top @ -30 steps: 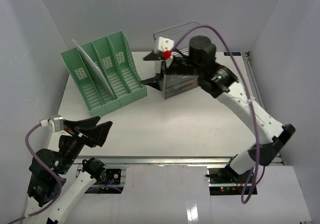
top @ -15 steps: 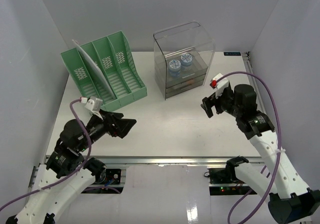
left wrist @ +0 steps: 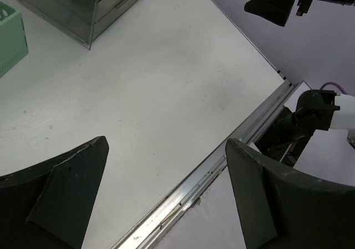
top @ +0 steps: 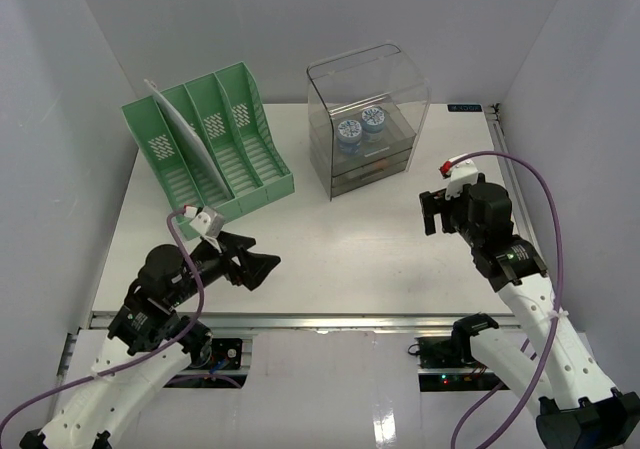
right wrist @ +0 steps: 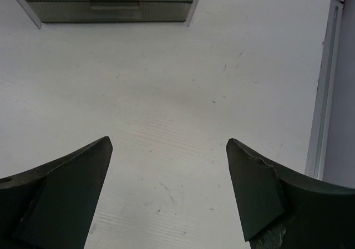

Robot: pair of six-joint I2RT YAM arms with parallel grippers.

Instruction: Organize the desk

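Note:
The desk [top: 350, 239] is a large white tabletop with a metal rail [top: 330, 321] along its front edge; it also shows in the left wrist view [left wrist: 155, 88] and the right wrist view [right wrist: 166, 93]. My left gripper [top: 262, 265] hovers high over the front left of the desk, open and empty; its fingers [left wrist: 72, 188] straddle the rail [left wrist: 222, 171]. My right gripper [top: 432, 214] hangs over the right side of the desk, open and empty, its fingers [right wrist: 255, 188] wide apart.
A green slotted file rack [top: 210, 139] with a white sheet in its second slot from the left stands at the back left. A clear plastic drawer box [top: 365, 119] holding two blue-capped round things [top: 360, 125] stands at the back centre; it shows in both wrist views [left wrist: 83, 10] [right wrist: 111, 2].

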